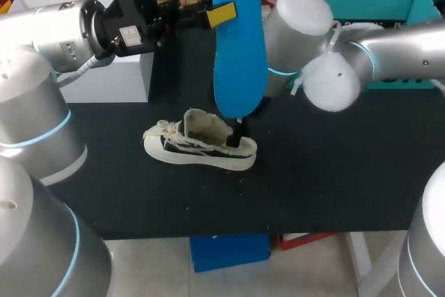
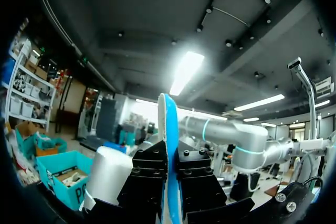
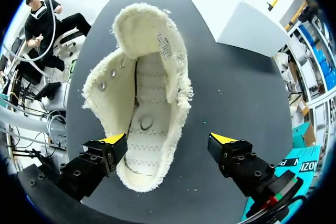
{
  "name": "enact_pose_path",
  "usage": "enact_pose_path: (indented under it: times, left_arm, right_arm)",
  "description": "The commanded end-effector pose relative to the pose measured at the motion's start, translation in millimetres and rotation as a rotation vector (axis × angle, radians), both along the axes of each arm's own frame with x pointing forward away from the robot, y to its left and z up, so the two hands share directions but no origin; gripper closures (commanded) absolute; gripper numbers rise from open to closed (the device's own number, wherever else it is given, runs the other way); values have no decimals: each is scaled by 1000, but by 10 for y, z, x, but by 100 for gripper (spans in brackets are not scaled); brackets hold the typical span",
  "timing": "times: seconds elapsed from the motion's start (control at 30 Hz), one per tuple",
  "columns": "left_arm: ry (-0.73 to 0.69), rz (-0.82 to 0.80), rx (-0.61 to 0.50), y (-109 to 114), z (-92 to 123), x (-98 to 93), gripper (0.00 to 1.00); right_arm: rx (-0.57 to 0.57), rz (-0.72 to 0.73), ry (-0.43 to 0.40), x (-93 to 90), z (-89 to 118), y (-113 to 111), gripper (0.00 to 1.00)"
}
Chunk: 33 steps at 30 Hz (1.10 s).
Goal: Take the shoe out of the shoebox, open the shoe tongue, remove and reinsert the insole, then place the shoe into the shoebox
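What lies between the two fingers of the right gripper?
The heel end of the shoe and a strip of bare table, as the right wrist view shows.

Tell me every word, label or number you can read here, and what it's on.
Nothing reads clearly.
Label on the shoe tongue: print too small to read.
Shoebox: lettering on its teal side, only partly in view behind the right arm.
Sticker on the left arm: too small to read.
Insole: no print shows.
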<state>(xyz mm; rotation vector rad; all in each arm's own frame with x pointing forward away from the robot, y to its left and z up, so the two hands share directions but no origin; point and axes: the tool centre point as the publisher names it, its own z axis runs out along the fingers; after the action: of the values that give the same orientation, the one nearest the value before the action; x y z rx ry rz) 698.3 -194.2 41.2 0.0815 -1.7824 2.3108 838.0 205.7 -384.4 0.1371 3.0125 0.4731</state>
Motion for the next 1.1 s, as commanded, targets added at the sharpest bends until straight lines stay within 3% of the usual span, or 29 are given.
enact_pose_path:
  times: [0.03,0.7,0.73,0.8,0.87,0.93,1.1]
  left_arm:
    - [-1,4,0,-9,-8,-9,100]
    - [-1,4,0,-9,-8,-9,100]
    - [-1,4,0,-9,-8,-9,100]
    - [-1,4,0,-9,-8,-9,100]
    - [-1,4,0,-9,-8,-9,100]
    - [-1,4,0,-9,-8,-9,100]
    - [-1,4,0,-9,-8,-9,100]
  right_arm:
    - [-470,-28,54,88,-31,134,0]
    - [-446,-45,102,135,-172,195,0]
    - [-441,-47,103,131,-179,194,3]
    - [-407,-58,103,125,-197,191,66]
    - [-375,-69,116,123,-239,188,100]
    - [-312,-75,133,118,-283,192,100]
    - [-312,-75,133,118,-283,192,100]
